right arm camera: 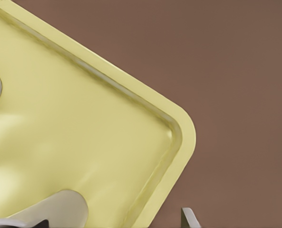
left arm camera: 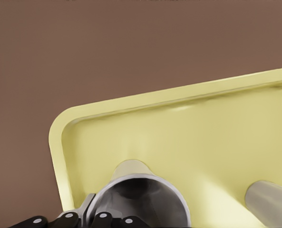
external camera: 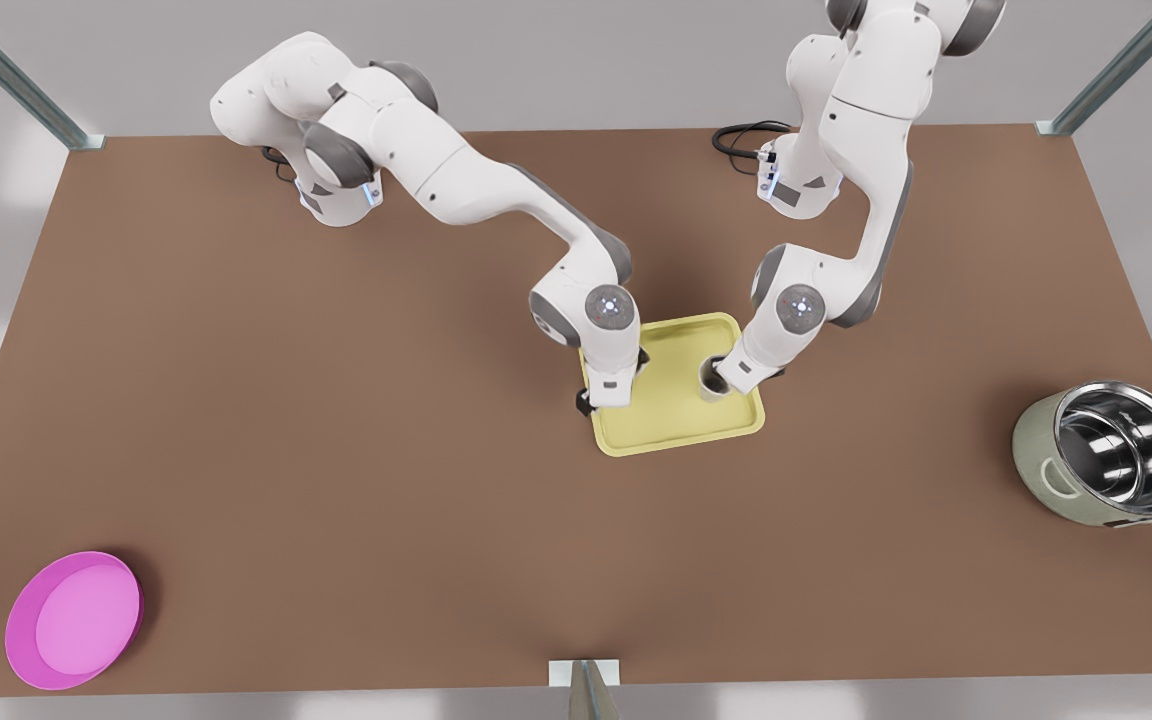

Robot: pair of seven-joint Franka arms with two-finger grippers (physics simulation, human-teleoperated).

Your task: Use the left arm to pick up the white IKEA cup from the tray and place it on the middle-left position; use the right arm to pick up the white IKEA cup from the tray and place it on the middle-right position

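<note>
Both grippers sat low over the tray [external camera: 681,425]. We saw the left gripper [left arm camera: 91,219] against one cup's [left arm camera: 141,202] rim, grip unclear. Front view showed the right gripper [external camera: 733,382] beside the other cup [external camera: 711,380], its fingers mostly hidden.

Front cam sits high, opposite the arm bases, looking steeply down on the whole bench [external camera: 336,450], arms at the far edge. Left wrist cam is low and close over the tray [left arm camera: 145,102], looking past a cup [left arm camera: 141,199] right at the lens toward a rounded tray corner and bare bench beyond. Right wrist cam is equally close, looking down on another tray corner. All three share the tray; both wrist cams catch its floor and the brown bench.
</note>
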